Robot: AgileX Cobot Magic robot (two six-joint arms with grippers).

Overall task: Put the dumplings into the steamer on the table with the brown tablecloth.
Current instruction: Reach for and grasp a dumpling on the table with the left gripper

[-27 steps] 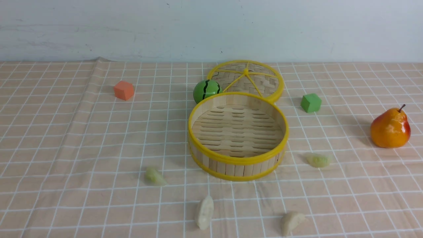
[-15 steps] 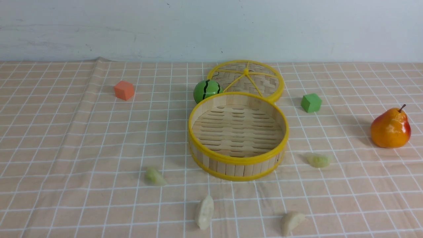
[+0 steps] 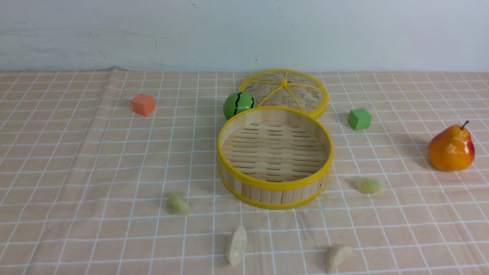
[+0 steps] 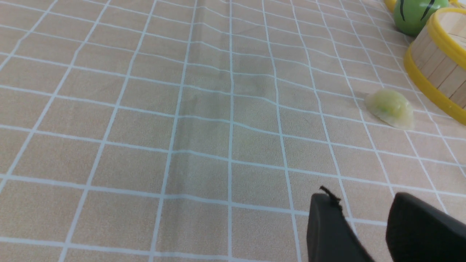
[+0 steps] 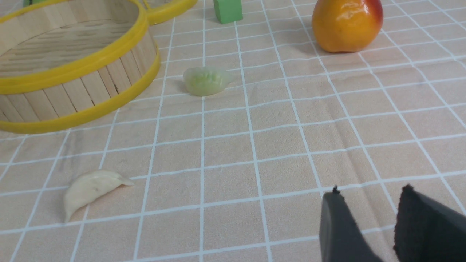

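The steamer (image 3: 275,191) stands empty at the middle of the table, on the brown tablecloth (image 3: 95,160). Two pale green dumplings (image 3: 178,203) (image 3: 368,185) lie on either side of it, and two cream ones (image 3: 236,245) (image 3: 337,256) lie nearer the front. Neither gripper shows in the front view. My left gripper (image 4: 364,200) is open and empty above bare cloth, short of a green dumpling (image 4: 390,108) beside the steamer (image 4: 437,62). My right gripper (image 5: 371,193) is open and empty, with a green dumpling (image 5: 206,80) and a cream dumpling (image 5: 91,187) ahead of it.
The flat woven lid (image 3: 284,91) leans behind the steamer, next to a green watermelon ball (image 3: 238,104). An orange cube (image 3: 143,104) sits at the far left and a green cube (image 3: 359,118) at the right. A pear (image 3: 451,148) stands at the far right.
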